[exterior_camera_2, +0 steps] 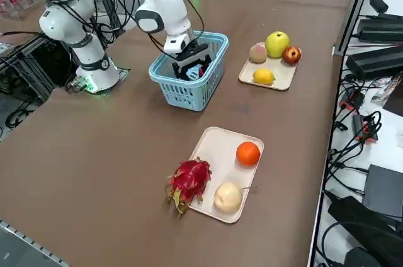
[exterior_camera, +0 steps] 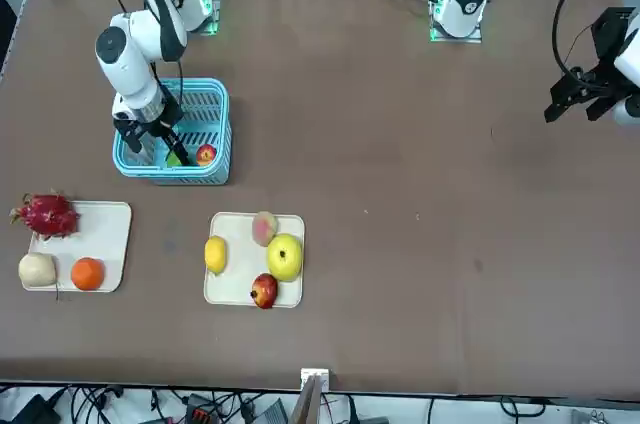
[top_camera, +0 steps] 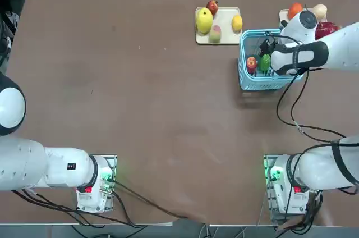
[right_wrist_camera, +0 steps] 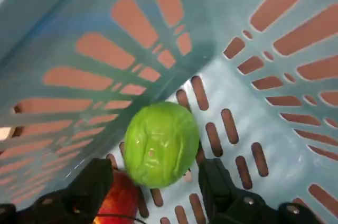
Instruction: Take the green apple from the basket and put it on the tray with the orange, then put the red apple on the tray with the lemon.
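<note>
Inside the light blue basket (top_camera: 252, 83) (exterior_camera: 200, 174) (exterior_camera_2: 182, 94) lie the green apple (right_wrist_camera: 160, 145) (top_camera: 265, 62) and, touching it, the red apple (right_wrist_camera: 119, 200) (top_camera: 252, 63) (exterior_camera: 206, 154). My right gripper (right_wrist_camera: 156, 171) (exterior_camera: 150, 139) (exterior_camera_2: 192, 65) reaches down into the basket, open, one finger on each side of the green apple. Beyond the basket, the orange (top_camera: 295, 10) (exterior_camera_2: 248, 153) rests on its cream tray (exterior_camera: 110, 234) (exterior_camera_2: 217, 144). The lemon (top_camera: 237, 22) (exterior_camera: 215, 254) sits on the other cream tray (top_camera: 227, 22) (exterior_camera_2: 280, 75).
A magenta dragon fruit (exterior_camera_2: 189, 179) and a pale round fruit (exterior_camera_2: 228, 196) share the orange's tray. A big yellow fruit (exterior_camera: 285, 256), a pinkish fruit (exterior_camera: 264, 227) and a dark red fruit (exterior_camera: 264, 291) share the lemon's tray. The basket's walls hem the gripper in.
</note>
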Robot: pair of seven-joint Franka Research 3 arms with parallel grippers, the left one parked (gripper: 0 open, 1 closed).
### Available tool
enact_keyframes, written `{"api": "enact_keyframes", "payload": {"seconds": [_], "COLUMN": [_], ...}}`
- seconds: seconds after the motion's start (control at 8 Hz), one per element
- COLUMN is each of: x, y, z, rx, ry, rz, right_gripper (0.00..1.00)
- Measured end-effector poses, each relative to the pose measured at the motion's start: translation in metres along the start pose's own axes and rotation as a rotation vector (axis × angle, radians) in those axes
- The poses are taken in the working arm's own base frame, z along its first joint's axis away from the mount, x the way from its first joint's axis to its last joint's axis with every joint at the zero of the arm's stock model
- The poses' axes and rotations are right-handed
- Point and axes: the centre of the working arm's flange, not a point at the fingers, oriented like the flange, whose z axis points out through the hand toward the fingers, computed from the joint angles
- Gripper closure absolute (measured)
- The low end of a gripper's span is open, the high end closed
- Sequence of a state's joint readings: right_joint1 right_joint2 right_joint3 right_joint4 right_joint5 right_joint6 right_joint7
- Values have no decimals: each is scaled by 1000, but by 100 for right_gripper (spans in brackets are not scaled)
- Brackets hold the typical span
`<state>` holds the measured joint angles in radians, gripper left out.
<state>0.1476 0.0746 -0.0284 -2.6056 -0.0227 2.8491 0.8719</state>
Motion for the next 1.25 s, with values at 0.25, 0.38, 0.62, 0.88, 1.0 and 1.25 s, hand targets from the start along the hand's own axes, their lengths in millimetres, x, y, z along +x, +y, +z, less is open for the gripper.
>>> {"api": "enact_keyframes", "payload": {"seconds": [0.25, 0.38, 0.62, 0.88, 1.0, 1.25], "x": [2, 2, 4, 4, 3, 2], "y": [2, 2, 0, 1, 1, 3], "z": [3, 4, 7, 13, 17, 27], "rx": [0, 5, 11, 6, 6, 5], "ry": [2, 6, 12, 7, 8, 7], "rz": [7, 10, 14, 16, 16, 16], "right_gripper": [0, 0, 0, 0, 0, 1]}}
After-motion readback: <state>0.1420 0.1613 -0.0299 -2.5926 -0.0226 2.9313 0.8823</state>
